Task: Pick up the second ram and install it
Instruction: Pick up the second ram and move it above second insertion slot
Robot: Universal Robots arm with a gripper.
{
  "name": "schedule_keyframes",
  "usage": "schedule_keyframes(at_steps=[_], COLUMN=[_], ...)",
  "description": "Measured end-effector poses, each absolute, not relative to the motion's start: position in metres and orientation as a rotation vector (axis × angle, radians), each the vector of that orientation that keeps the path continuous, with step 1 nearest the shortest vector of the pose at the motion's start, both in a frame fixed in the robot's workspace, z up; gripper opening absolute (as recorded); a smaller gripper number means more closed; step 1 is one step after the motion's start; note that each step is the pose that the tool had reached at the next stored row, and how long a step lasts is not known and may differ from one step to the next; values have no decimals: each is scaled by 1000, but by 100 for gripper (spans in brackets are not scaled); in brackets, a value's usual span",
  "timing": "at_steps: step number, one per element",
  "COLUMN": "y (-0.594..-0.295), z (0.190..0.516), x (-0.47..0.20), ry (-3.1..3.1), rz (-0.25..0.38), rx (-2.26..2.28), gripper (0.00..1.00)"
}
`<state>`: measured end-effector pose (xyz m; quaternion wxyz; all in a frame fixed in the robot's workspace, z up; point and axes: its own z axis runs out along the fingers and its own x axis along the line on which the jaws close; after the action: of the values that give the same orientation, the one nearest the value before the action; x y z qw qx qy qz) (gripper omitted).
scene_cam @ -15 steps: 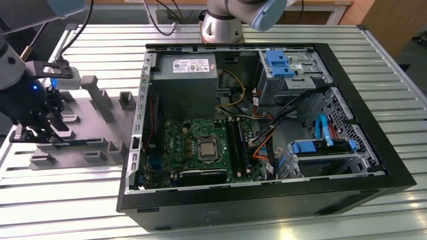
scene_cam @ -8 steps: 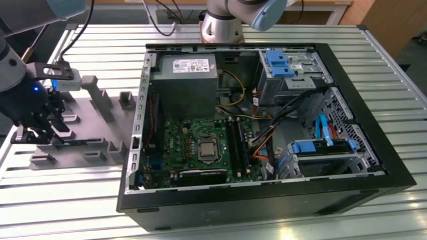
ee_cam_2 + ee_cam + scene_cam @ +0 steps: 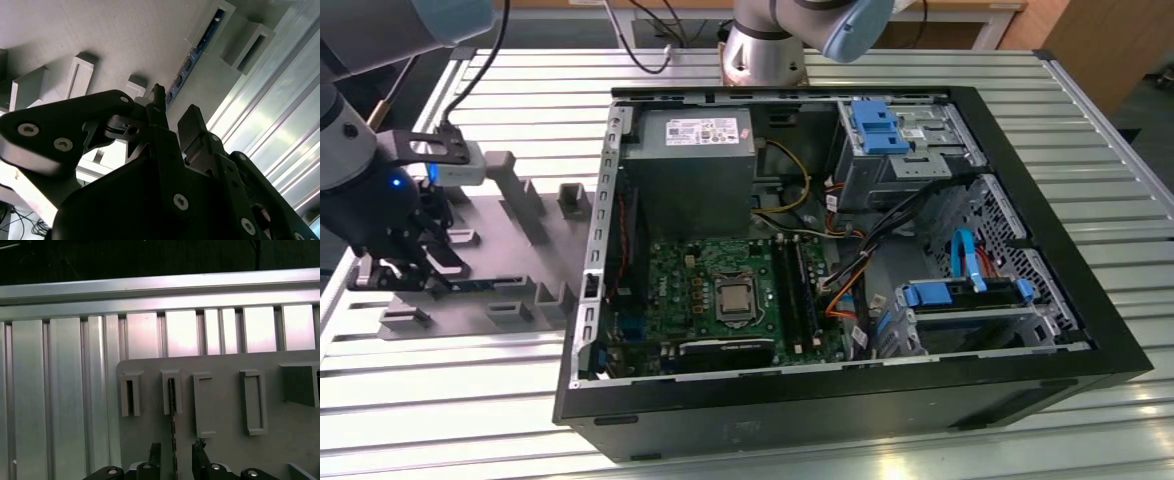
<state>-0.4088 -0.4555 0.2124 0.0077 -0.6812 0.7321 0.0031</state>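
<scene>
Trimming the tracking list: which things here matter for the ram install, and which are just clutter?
Job: gripper, ram stick, grey holder plate, motherboard.
Lying about: power supply, blue drive brackets, orange cables, slatted table.

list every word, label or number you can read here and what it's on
No text can be read.
White label on the power supply: print too small to read.
Motherboard: markings too small to read.
Second ram in the grey holder: no legible print.
</scene>
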Motion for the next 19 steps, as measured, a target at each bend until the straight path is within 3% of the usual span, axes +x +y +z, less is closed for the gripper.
schedule_keyframes(at_steps=[19], y=[-456], z=[204], x=[-410], ry=[2287], rz=[6], rx=[-2128], gripper=[38])
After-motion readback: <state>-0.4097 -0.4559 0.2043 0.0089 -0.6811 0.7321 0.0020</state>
